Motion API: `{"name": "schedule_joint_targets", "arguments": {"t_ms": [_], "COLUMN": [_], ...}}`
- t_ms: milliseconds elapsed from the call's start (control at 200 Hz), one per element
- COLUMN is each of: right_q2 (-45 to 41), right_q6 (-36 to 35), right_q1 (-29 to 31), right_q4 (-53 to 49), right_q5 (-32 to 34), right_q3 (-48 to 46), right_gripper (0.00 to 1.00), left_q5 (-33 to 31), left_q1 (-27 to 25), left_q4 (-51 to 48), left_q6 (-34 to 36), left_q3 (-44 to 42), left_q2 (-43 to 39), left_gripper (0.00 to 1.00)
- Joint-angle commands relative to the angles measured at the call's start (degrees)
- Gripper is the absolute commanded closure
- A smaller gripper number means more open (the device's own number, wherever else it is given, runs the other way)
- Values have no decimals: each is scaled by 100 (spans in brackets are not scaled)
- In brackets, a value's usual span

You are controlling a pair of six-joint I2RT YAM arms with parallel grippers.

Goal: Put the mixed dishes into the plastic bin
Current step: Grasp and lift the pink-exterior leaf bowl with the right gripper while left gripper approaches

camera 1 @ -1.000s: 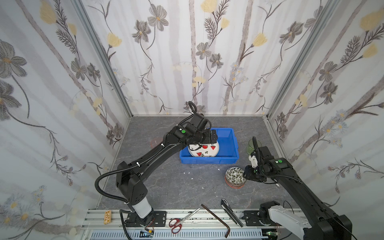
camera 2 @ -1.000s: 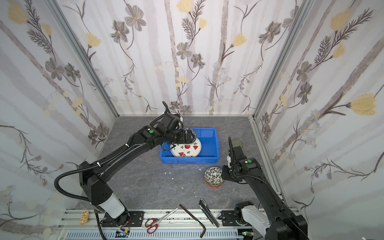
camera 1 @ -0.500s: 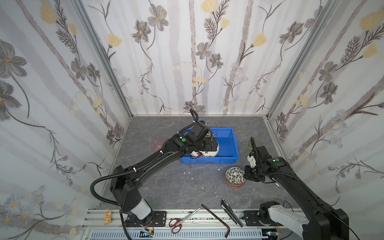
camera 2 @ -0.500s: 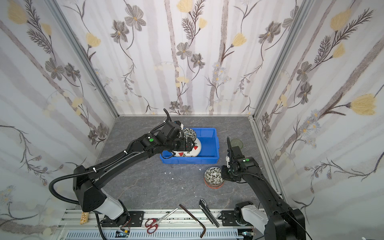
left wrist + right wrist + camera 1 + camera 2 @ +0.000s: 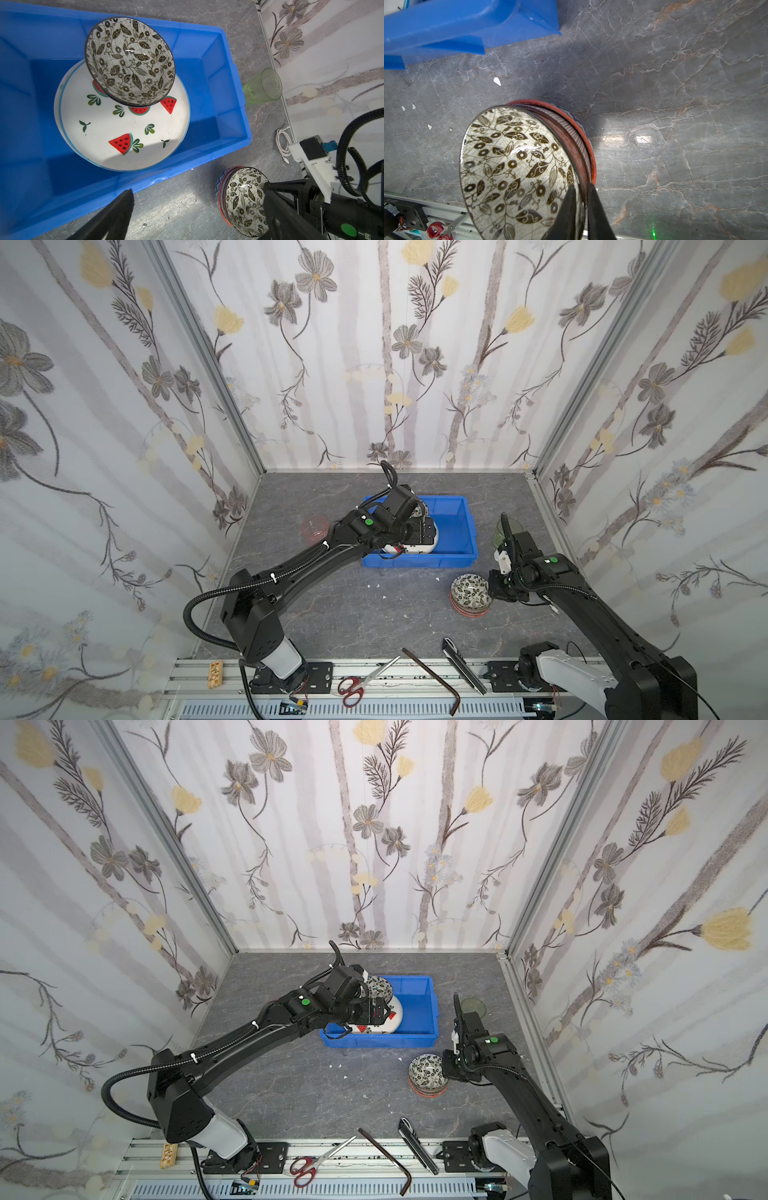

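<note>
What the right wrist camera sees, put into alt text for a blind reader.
The right gripper pinches the rim of a black leafy bowl, the top one of a stack of bowls on a grey marbled table. A corner of the blue bin and red-handled scissors show at the edges.

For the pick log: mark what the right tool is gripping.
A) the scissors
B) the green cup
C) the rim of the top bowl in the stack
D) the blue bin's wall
C: in the right wrist view the right tool has one finger inside and one outside the rim of the leafy bowl, topmost on the stack of bowls.
</note>
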Motion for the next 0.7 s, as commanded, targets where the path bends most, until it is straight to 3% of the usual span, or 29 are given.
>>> {"name": "schedule_joint_targets", "arguments": {"t_ms": [0, 380, 694], "right_q2": [-39, -179, -337], "right_q6": [28, 35, -1], "right_q1": [9, 9, 9], "right_q4": [160, 143, -98], "right_q5": [5, 13, 42], "right_q3": [-11, 107, 479], "right_gripper": [89, 100, 100], "left_q5": [-110, 142, 731], "left_q1": [7, 24, -19], "left_q4": [93, 95, 90], "left_q6": [59, 35, -104], "left_q3": [-29, -113, -430], "left_q2": [-5, 95, 32], "left_gripper": [0, 0, 0]}}
